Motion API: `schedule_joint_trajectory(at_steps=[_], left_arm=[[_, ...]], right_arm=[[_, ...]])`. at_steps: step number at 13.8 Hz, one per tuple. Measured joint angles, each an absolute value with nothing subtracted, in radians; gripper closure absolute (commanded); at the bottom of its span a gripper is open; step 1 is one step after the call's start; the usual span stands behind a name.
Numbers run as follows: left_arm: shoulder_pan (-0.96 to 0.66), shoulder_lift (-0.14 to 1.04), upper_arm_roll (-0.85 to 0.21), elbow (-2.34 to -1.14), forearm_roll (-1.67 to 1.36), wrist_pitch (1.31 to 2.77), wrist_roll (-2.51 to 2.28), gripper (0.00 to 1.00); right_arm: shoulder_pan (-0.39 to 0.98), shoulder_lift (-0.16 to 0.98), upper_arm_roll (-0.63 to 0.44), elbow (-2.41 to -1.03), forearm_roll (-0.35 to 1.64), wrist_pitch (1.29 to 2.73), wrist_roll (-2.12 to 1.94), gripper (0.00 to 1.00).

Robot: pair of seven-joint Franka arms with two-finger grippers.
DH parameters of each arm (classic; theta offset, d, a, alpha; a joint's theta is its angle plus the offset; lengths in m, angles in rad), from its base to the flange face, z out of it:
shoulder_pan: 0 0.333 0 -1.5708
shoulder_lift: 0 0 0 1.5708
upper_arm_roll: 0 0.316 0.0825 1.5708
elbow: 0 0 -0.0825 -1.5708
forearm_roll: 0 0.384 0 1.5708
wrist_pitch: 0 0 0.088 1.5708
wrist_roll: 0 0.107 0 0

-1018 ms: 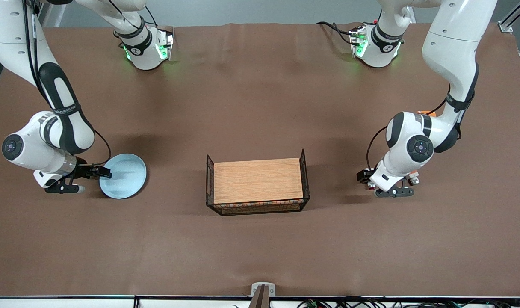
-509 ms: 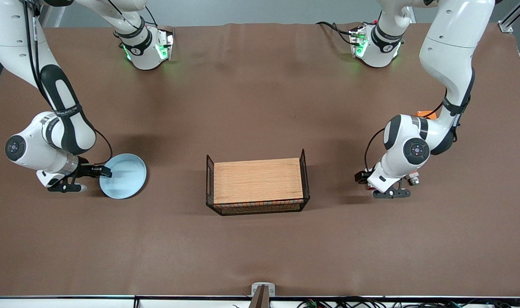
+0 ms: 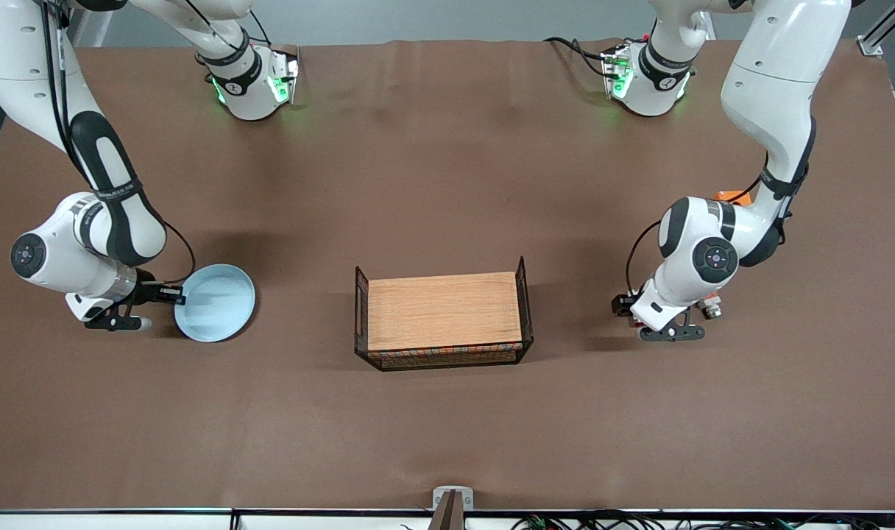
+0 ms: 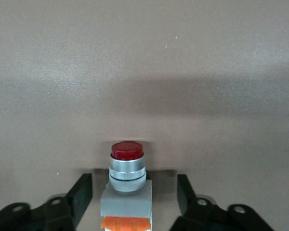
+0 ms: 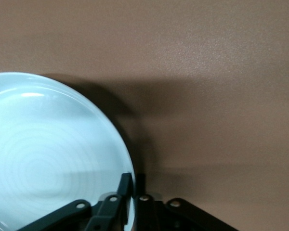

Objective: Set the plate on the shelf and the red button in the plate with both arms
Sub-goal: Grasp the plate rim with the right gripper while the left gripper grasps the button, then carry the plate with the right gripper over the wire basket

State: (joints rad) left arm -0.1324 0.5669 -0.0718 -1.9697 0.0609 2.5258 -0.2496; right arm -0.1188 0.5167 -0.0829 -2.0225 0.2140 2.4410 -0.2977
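Note:
The pale blue plate is at the right arm's end of the table. My right gripper is shut on its rim; the right wrist view shows the fingers pinching the edge of the plate. My left gripper is low over the table at the left arm's end. In the left wrist view the red button, with grey body, silver collar and dark red cap, lies between the open fingers of the left gripper, with a gap on each side. The left hand mostly hides the button in the front view.
A black wire basket with a wooden board stands at the table's middle. A similar unit with a silver tip lies beside the left hand. An orange part peeks out by the left arm's elbow.
The right gripper and the plate have shifted slightly toward the basket. The left hand has edged slightly toward the basket too.

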Motion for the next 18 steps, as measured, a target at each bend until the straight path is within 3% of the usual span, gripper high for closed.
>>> schedule_joint_trajectory(at_steps=[4, 13, 18], left_arm=[[-0.132, 0.571, -0.072, -1.97, 0.061, 2.526, -0.25, 0.47], [-0.131, 0.573, -0.074, -1.966, 0.061, 2.526, -0.253, 0.71], [-0.127, 0.569, -0.073, -1.955, 0.061, 2.526, -0.295, 0.75]], right_arm=[[-0.115, 0.474, -0.082, -1.986, 0.215, 2.336, -0.205, 1.0], [-0.074, 0.176, -0.075, -1.756, 0.215, 1.692, 0.352, 1.0], [0.101, 0.03, -0.066, -1.721, 0.217, 1.577, 0.831, 1.0]])
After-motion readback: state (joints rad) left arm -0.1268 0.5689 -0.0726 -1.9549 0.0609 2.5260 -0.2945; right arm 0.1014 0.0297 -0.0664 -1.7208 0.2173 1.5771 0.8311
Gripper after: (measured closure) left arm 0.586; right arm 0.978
